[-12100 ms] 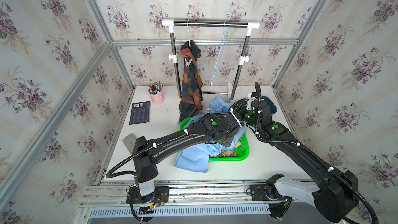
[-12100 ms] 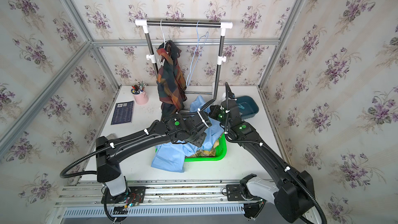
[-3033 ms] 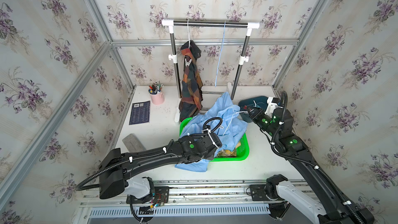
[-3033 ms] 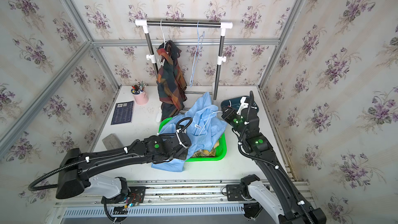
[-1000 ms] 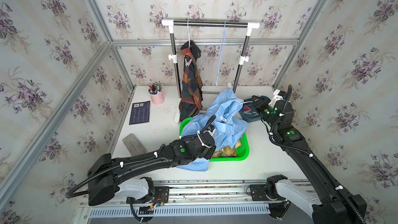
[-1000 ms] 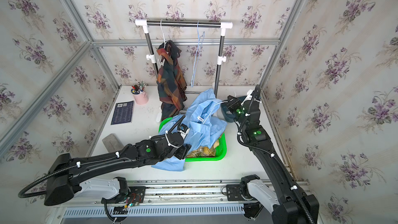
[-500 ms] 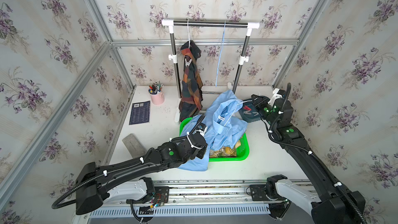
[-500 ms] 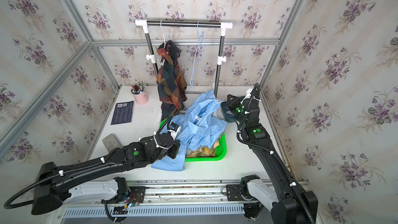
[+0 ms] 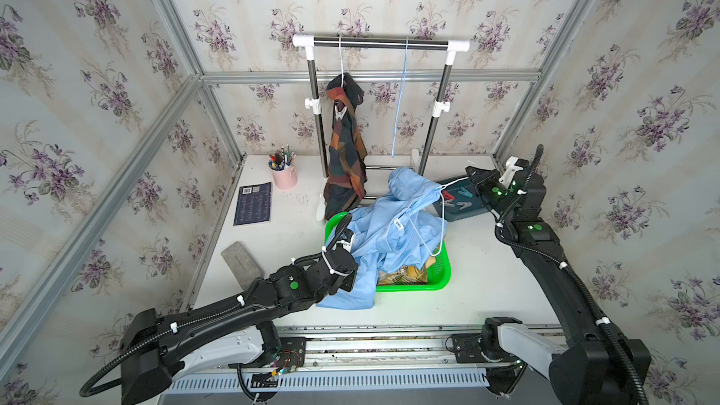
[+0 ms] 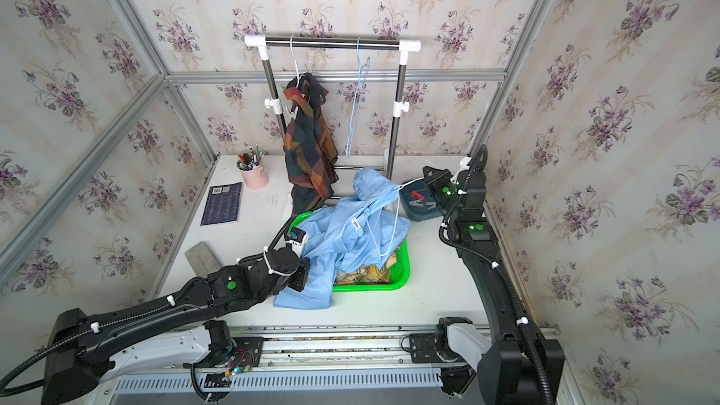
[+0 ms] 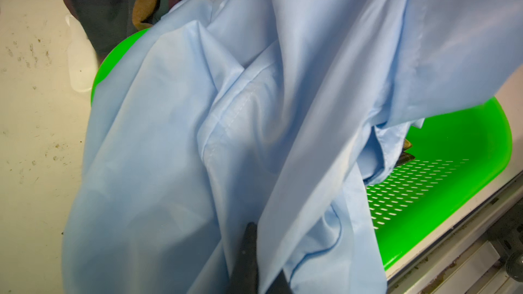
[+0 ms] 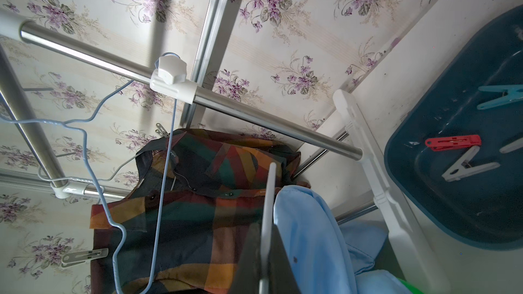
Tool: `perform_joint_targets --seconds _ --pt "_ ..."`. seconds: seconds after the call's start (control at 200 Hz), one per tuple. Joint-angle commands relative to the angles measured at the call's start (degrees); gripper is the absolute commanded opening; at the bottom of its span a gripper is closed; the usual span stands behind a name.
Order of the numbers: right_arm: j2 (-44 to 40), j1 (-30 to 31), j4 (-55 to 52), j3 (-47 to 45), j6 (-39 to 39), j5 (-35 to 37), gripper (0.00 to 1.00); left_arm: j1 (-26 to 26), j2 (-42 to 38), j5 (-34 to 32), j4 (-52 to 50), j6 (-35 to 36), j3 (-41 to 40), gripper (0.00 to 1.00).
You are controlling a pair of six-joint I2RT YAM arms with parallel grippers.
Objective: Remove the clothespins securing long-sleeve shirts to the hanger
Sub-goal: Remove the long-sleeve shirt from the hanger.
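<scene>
Near the front edge of the bench (image 9: pixel 487 274), the left gripper (image 11: pixel 256 250) is pinched on a fold of the smooth, limp light blue shirt (image 9: pixel 389 227), which spills over the perforated green plastic basket (image 9: pixel 409 287) and covers most of the yellow plaid shirt (image 9: pixel 403 274). A grey block (image 9: pixel 241 264) lies toward the left edge. Near the right edge, the right gripper (image 12: pixel 266 236) clamps the white hanger (image 12: pixel 270 193) threaded through that shirt, beside a dark blue tray (image 12: pixel 467 216) holding a red clothespin (image 12: pixel 452 142), a teal clothespin (image 12: pixel 498 97) and a pale grey clothespin (image 12: pixel 467 168). At the back edge, the dark plaid shirt (image 9: pixel 345 157) hangs from the metal rack (image 9: pixel 382 43), a pale clip (image 9: pixel 339 112) on its shoulder, beside a blue wire hanger (image 9: pixel 398 111).
</scene>
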Motion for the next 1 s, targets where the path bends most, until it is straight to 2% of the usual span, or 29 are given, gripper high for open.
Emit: perform_joint_targets --seconds 0.0,0.1,0.28,0.495,0.659,0.829,0.874,0.939,0.999 --pt "-0.4 -0.6 5.4 0.1 3.2 -1.2 0.00 0.5 1.4 -0.5 -4.3 -0.7 0.9 0.00" --pt "-2.8 -0.3 5.2 -1.9 4.9 -5.5 0.00 2.2 4.6 -0.6 -2.6 1.8 4.8 0.00" --pt "-12.6 -0.3 -2.8 -5.2 3.8 -9.7 0.00 10.7 16.0 5.1 -0.2 6.2 15.8 0.00" --pt "-21.0 -0.3 -10.6 -8.2 4.5 -16.0 0.00 14.2 28.7 9.0 4.7 9.7 22.3 0.00" --pt "-24.7 0.5 -14.8 -8.4 4.6 -17.6 0.00 14.6 35.6 9.8 6.9 8.3 21.8 0.00" --pt "-24.6 0.5 -15.0 -7.6 2.9 -17.3 0.00 14.6 35.1 10.2 7.6 7.5 18.8 0.00" --pt "-23.5 0.5 -15.5 -6.9 1.4 -17.3 0.00 14.6 33.0 10.8 7.2 8.1 18.5 0.13" --pt "-21.4 0.5 -16.1 -5.3 -0.7 -19.0 0.00 14.6 29.1 11.1 6.1 9.4 18.4 0.47" --pt "-20.2 0.5 -18.5 -3.0 -3.9 -19.3 0.00 14.7 25.7 12.0 4.3 11.4 19.0 0.67"
